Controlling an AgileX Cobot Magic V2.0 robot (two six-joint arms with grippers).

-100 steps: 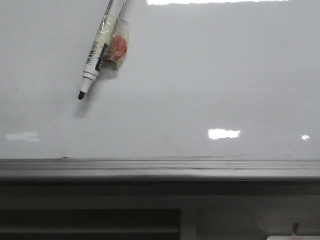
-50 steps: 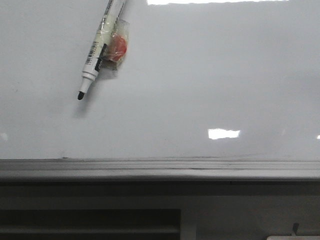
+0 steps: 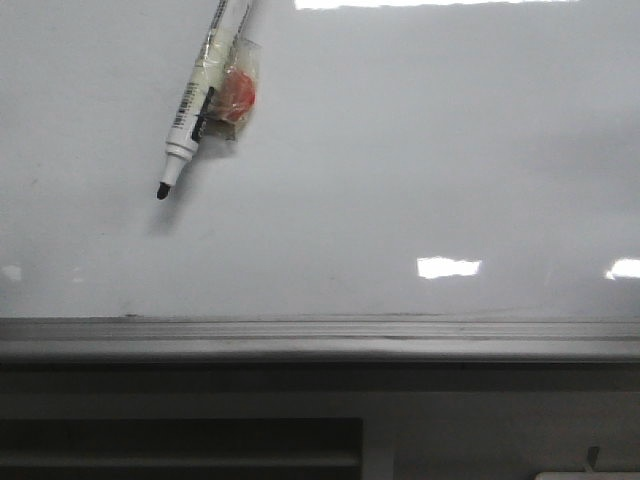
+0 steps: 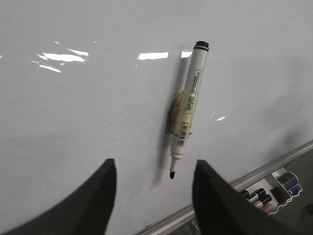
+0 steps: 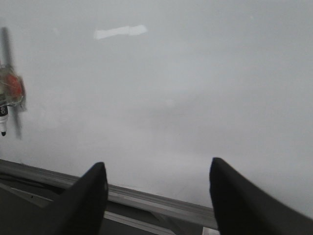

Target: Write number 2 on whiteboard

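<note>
Whiteboard point(image 3: 400, 180) staying blank, no 2 yet. Marker point(image 3: 190, 115) hanging near board's top left, uncapped. Left gripper point(image 4: 154, 188) gaping, reaching; next grabbing marker.

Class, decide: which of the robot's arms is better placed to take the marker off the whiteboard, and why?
Probably the left. Its open gripper faces the marker directly, the tip between its fingers. From the right gripper, also open, the marker sits far off to the side on the whiteboard.

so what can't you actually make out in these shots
- Marker: its upper end is cut off by the front view's top edge, and what holds it up is unseen.
- Red thing taped beside the marker: wrapped in glare, unidentifiable.
- Markers in the tray: left wrist view's corner, mostly cut off.
- Whiteboard: no 2 visible; glare patches could mask faint strokes.
</note>
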